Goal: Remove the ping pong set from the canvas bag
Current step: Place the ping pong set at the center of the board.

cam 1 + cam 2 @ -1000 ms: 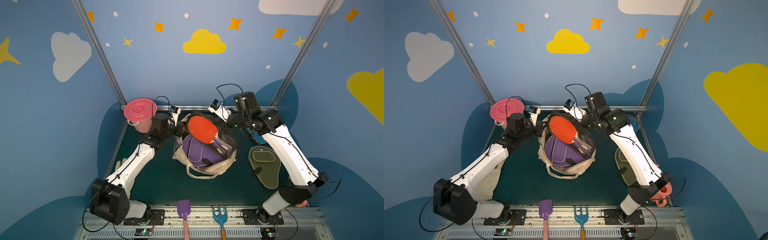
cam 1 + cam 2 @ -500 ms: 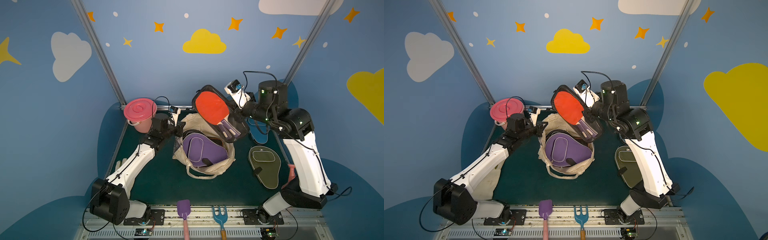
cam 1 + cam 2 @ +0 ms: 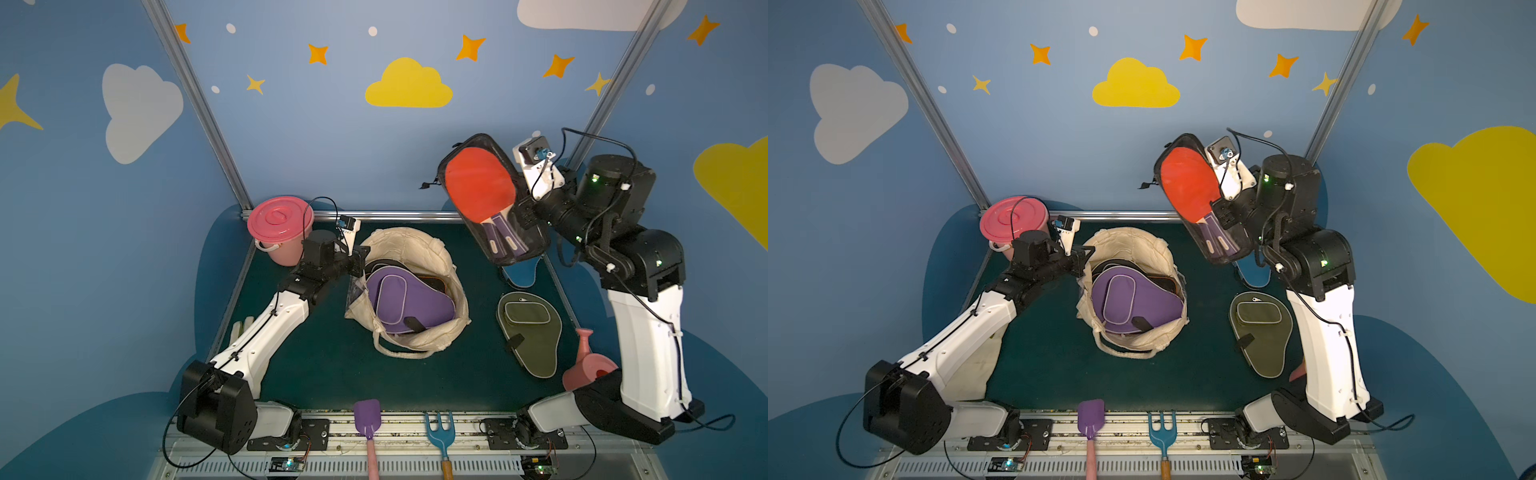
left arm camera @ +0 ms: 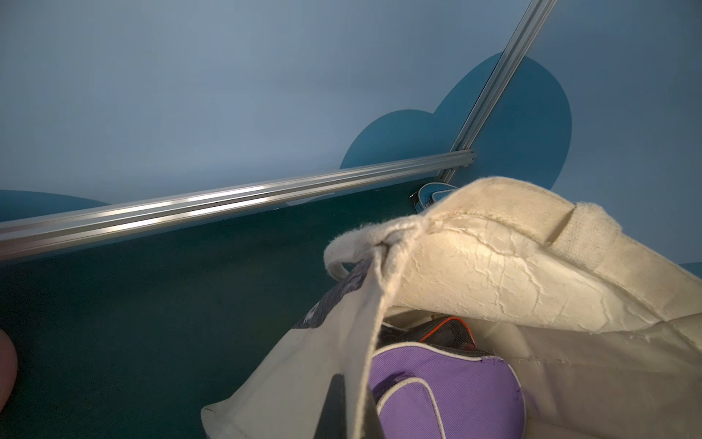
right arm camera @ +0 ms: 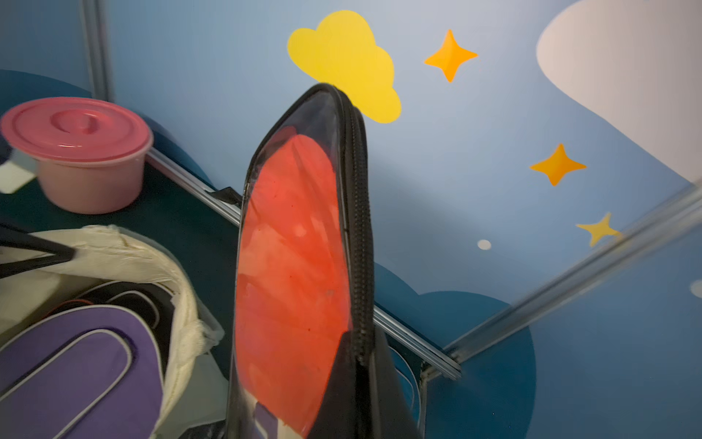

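Observation:
The cream canvas bag (image 3: 419, 253) (image 3: 1138, 249) lies open mid-table, with a purple paddle cover (image 3: 409, 301) (image 4: 448, 391) on top inside it. A black case with orange trim (image 4: 444, 332) shows behind the cover. My left gripper (image 3: 360, 261) (image 4: 351, 403) is shut on the bag's rim. My right gripper (image 3: 524, 210) (image 5: 361, 346) is shut on the zip edge of the clear-packed red paddle (image 3: 478, 187) (image 5: 292, 266). It holds the paddle high at the back right, clear of the bag. An olive cover (image 3: 530, 332) and a blue cover (image 3: 521, 274) lie on the mat at the right.
A pink lidded bucket (image 3: 280, 228) stands at the back left beside my left wrist. A pink watering can (image 3: 588, 368) sits by the right arm's base. A purple shovel (image 3: 367, 415) and a blue rake (image 3: 439, 432) lie at the front edge. Metal rails border the mat.
My right arm has lifted the clear-packed red paddle up out of the bag and swung it to the back right. The purple cover is now uncovered. The left gripper has stayed on the rim.

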Robot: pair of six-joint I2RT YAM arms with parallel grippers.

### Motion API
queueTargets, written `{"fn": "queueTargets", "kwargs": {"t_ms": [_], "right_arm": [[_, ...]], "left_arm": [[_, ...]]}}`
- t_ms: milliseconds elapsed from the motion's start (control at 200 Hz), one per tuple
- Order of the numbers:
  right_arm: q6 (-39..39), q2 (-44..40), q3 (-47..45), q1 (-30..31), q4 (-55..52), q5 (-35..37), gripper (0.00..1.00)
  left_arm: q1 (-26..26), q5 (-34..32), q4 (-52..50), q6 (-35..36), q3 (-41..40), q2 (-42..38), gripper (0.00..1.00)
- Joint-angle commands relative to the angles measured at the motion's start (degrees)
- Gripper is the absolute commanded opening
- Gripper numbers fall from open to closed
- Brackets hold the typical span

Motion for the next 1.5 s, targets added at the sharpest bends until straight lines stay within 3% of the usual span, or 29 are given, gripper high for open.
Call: {"fn": "queueTargets", "kwargs": {"t_ms": [0, 391, 641, 1207, 1497], "right_arm": [[2.37, -2.87, -3.99, -3.76, 6.88, 1.02, 0.00], [14.18, -8.28, -31.30, -14.60, 16.88, -7.27, 0.00], [19.74, -3.89, -42.13, -17.01, 25.90, -13.43, 0.00], [34.47, 21.36, -35.57, -18.00, 39.69, -31.17, 0.00], [38.88, 28.39, -38.05, -23.75, 42.55, -37.90, 0.00]], "left_arm": [[0.16, -0.27, -1.47, 0.16, -0.47, -2.00, 0.04], [0.24, -0.21, -2.35, 0.84, -1.01, -3.56, 0.04], [0.22, 0.30, -2.04, 0.35, -1.30, -3.12, 0.04], [0.13, 1.27, -1.99, 0.12, -1.02, -2.08, 0.04], [0.15, 1.27, -2.28, 0.60, -0.69, -1.98, 0.04]]}}
